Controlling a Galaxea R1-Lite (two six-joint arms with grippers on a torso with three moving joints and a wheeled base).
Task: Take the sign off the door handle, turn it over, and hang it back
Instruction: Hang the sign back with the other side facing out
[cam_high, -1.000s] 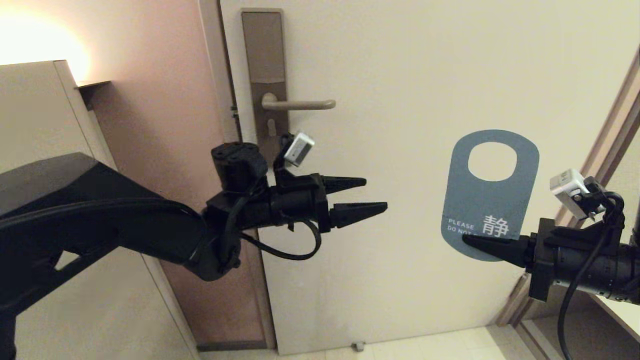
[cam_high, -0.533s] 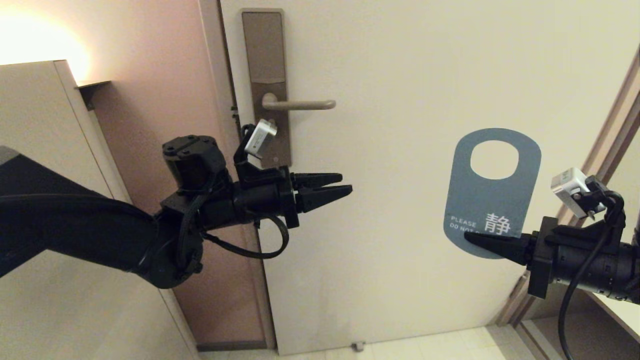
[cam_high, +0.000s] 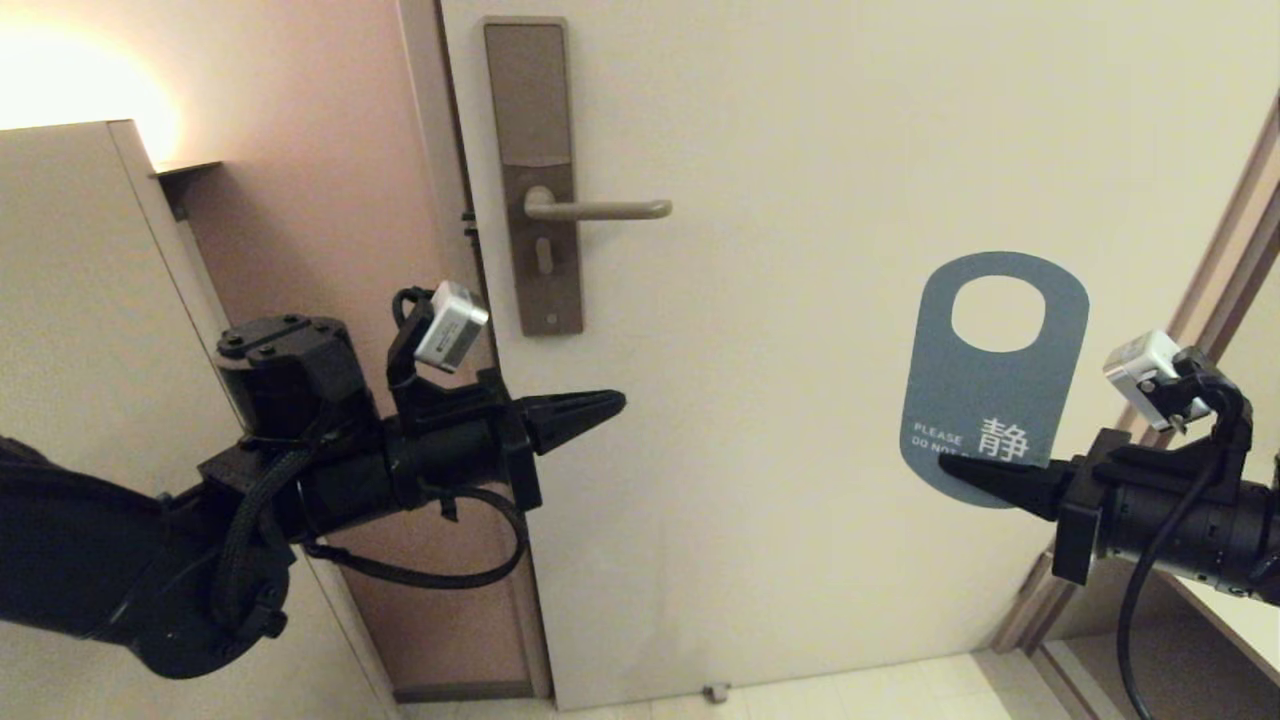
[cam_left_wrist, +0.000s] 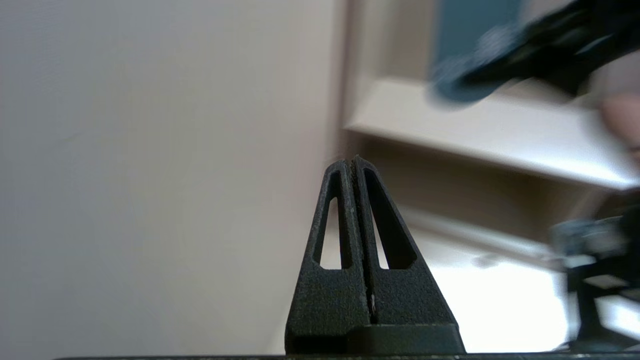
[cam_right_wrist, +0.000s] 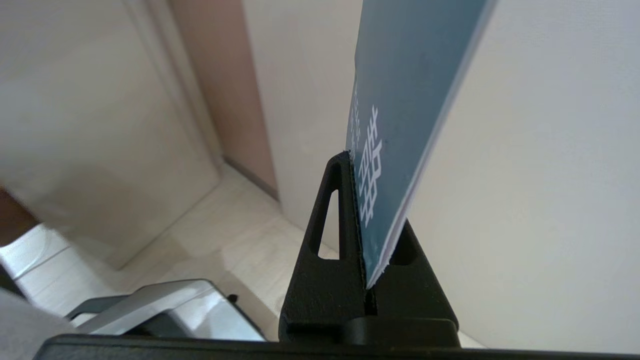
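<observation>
- Right of the handle (cam_high: 597, 209), right gripper (cam_high: 962, 468) pinched the sign (cam_high: 995, 385) by its bottom edge.
- Sign looked light, stiff, slippery-ish.
- Left gripper (cam_high: 612, 401) sat closed, empty.

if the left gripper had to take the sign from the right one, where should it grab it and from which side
Probably the bare long edge of the sign facing the door handle, between the oval hole and the text, approached from the robot's left. The card stands upright and flat to the door, and the right gripper clamps its bottom end. The left gripper is shut, so it would need opening.
</observation>
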